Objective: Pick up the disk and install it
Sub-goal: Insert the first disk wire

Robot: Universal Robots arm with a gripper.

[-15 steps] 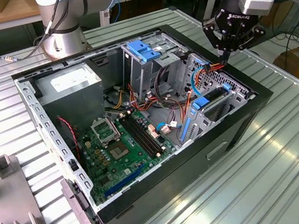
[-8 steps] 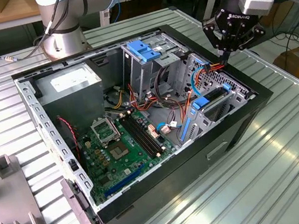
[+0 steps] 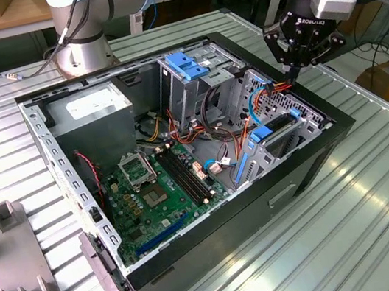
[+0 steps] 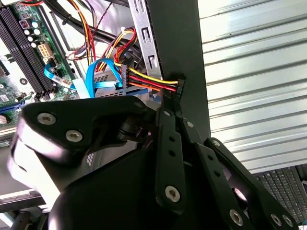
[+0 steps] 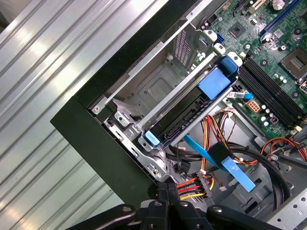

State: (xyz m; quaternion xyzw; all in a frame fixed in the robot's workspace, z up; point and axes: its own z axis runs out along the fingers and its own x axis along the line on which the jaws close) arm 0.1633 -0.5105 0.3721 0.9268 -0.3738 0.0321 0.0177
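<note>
The disk point(image 3: 281, 125) stands on edge in the lower drive cage by the case's wall on the exterior view's right, narrow side up, blue tabs at its ends. In the first wrist view the disk point(image 5: 184, 125) sits under a metal bar with a blue latch point(image 5: 216, 82). My gripper point(image 3: 291, 69) hangs over the far end of that wall, beyond the disk. Its fingers point(image 4: 168, 124) are shut on the black connector point(image 4: 180, 86) of a red, yellow and black power cable point(image 5: 189, 186). In the first wrist view the gripper point(image 5: 168, 190) is beside the case's edge.
The open computer case point(image 3: 311, 171) rests on a ribbed metal table point(image 3: 386, 218). Inside are a grey power-supply box point(image 3: 91, 110), a green motherboard point(image 3: 157, 189), an upper cage with a blue latch point(image 3: 185, 65) and loose cables. Another arm's base point(image 3: 85, 48) stands behind; a grey fixture point(image 3: 19, 283) lies beside the case.
</note>
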